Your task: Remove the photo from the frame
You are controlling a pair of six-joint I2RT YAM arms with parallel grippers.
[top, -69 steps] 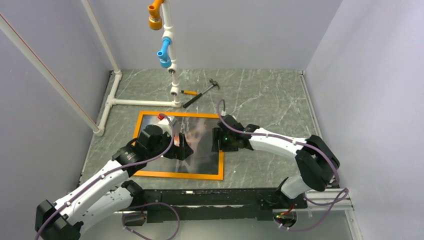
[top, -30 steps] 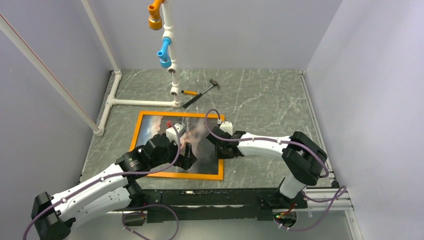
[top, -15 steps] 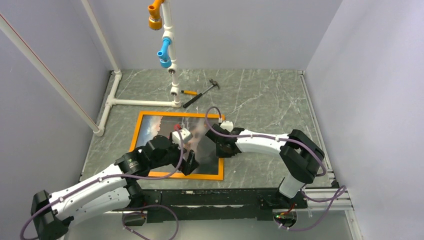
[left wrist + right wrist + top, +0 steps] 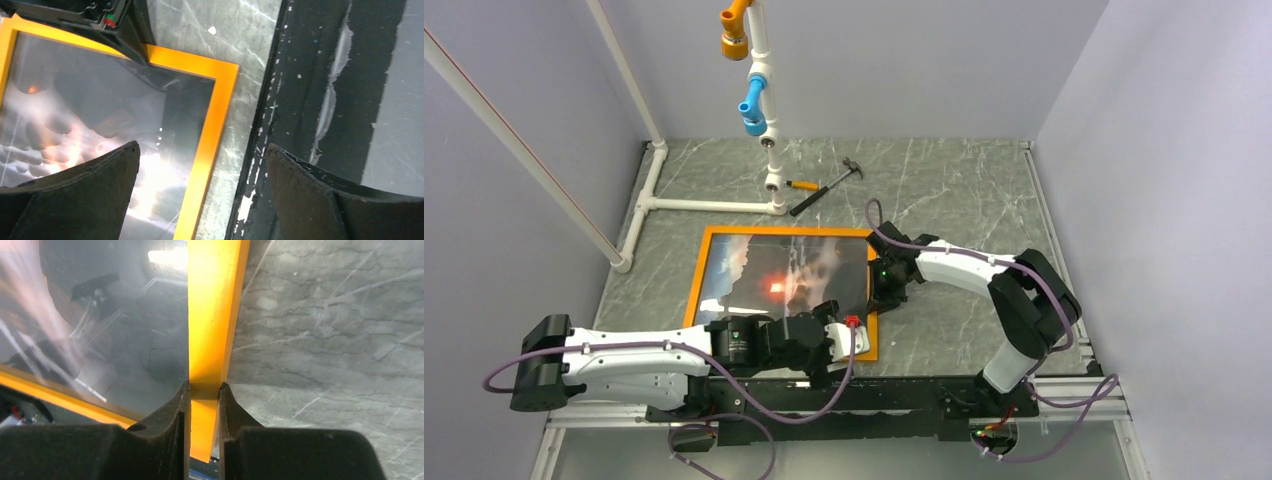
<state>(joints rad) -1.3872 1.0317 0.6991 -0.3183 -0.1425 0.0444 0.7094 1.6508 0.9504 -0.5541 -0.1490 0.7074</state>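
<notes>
Photo point(image 4: 779, 285), a large dark rectangular print with an orange-red glow at its centre, lies flat inside its border, not yet out. Starting at the right gripper point(image 4: 204, 387): its two black fingers are drawn narrow and pinch the right-hand bar of the thin bright orange rectangular frame point(image 4: 215, 315), which rests on the grey marbled tabletop point(image 4: 325, 315). That pinch is probably best placed on the orange bar alone, clear of the glossy print, to steady the frame or tip that side up a little. The left gripper point(image 4: 200, 150) hangs wide apart over the frame's near right corner, one finger above the photo, the other above the black rail point(image 4: 300, 100) at the table's edge, holding nothing. It probably needs to catch the print's edge at that corner, since the print seems to sit flush with little to grab. No brand, label or writing can be read anywhere.
</notes>
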